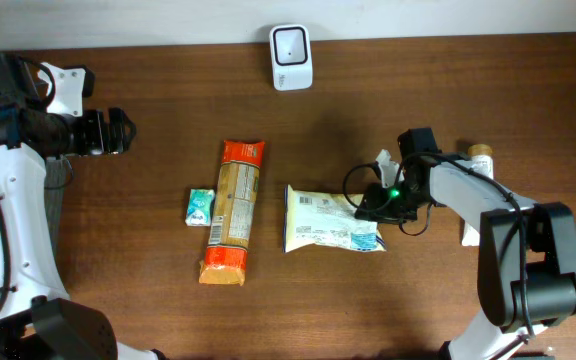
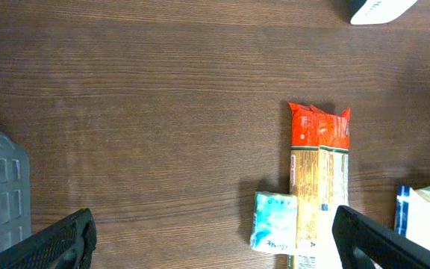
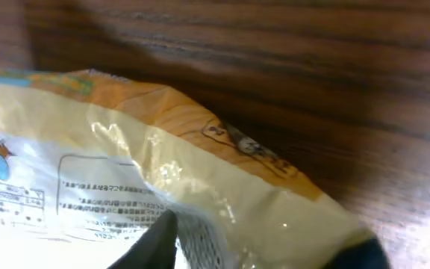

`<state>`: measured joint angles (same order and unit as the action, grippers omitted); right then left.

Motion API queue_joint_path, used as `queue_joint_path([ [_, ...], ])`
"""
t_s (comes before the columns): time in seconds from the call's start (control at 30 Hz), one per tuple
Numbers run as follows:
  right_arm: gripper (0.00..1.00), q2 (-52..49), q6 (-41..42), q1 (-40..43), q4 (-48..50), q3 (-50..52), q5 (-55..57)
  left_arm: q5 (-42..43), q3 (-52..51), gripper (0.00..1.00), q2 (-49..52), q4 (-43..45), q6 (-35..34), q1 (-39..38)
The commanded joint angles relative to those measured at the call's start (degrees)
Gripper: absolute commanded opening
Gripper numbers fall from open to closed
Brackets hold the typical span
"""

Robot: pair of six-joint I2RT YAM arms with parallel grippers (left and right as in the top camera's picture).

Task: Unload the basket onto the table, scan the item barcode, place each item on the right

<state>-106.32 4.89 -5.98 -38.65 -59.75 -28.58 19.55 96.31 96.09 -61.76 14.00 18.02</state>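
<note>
Wooden table (image 1: 148, 120) — right pincer (image 1: 373, 212) on bag (image 1: 320, 222)

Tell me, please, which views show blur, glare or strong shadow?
Overhead: sharp and evenly lit, with only a faint shadow on the table beside the right arm. Left wrist: wood grain crisp, no glare. Right wrist: very close to the pale snack bag, so it looks soft, with bright glare on the crinkled wrapper and dark shadow on the wood beyond it.

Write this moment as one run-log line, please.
left claw open, empty | right claw gripping pale plastic snack bag, flat on table | white boxy scanner at far edge
</note>
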Motion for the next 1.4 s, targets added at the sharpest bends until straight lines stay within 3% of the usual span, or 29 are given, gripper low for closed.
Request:
queue_joint_path([
  [0.0,0.05,-1.81,-4.48,0.02,0.11,-0.52,-1.68,0.61,0.33,0.99,-0.22,-0.07,1.09,0.04],
  [0.13,0.04,-1.73,-4.48,0.07,-0.33,-7.1,-2.86,0.61,0.33,0.99,-0.22,-0.07,1.09,0.04],
  [0.2,0.52,-1.75,-4.48,0.07,-1.01,-8.0,0.63,0.61,0.33,0.99,-0.22,-0.07,1.09,0.04],
  [0.3,0.8,-1.86,-5.05,-0.83,-3.96,-7.87,0.74,0.61,0.33,0.99,-0.22,-0.07,1.09,0.04],
  [0.43,0.99,-1.55,-12.48,-4.17,-5.35,-8.28,6.47,0.61,0.33,0.99,-0.22,-0.07,1.09,0.04],
  [0.57,0.99,-0.15,-23.56,-3.02,-20.76,-27.54,19.96,0.61,0.33,0.99,-0.22,-0.07,1.09,0.04],
  [0.6,0.99,-0.15,-34.16,-3.58,-22.32,-33.42,18.49,0.61,0.33,0.99,-0.22,-0.07,1.09,0.04],
  [0.67,0.99,-0.2,-52.22,-5.05,-22.51,-33.92,11.5,0.61,0.33,0.99,-0.22,-0.07,1.09,0.04],
  [0.73,0.99,-1.88,-63.28,-8.04,-22.53,-30.64,10.43,0.61,0.33,0.99,-0.22,-0.07,1.09,0.04],
  [0.9,0.99,-7.58,-64.63,-13.66,-22.29,-23.87,8.17,0.61,0.33,0.99,-0.22,-0.07,1.09,0.04],
  [1.07,0.97,-10.29,-64.63,-14.21,-18.86,-19.19,8.22,0.61,0.33,0.99,-0.22,-0.07,1.09,0.04],
  [1.17,0.76,-11.65,-64.46,-14.21,-13.16,-17.38,8.2,0.61,0.33,0.99,-0.22,-0.07,1.09,0.04],
  [1.27,0.4,-11.72,-64.43,-14.21,-12.52,-17.35,8.22,0.61,0.33,0.99,-0.22,-0.07,1.09,0.04],
  [1.3,0.24,-11.72,-64.43,-14.21,-12.55,-17.35,8.2,0.61,0.33,0.99,-0.22,-0.07,1.09,0.04],
  [1.37,0.2,-11.72,-64.41,-14.21,-12.61,-17.35,8.2,0.61,0.33,0.99,-0.22,-0.07,1.09,0.04],
])
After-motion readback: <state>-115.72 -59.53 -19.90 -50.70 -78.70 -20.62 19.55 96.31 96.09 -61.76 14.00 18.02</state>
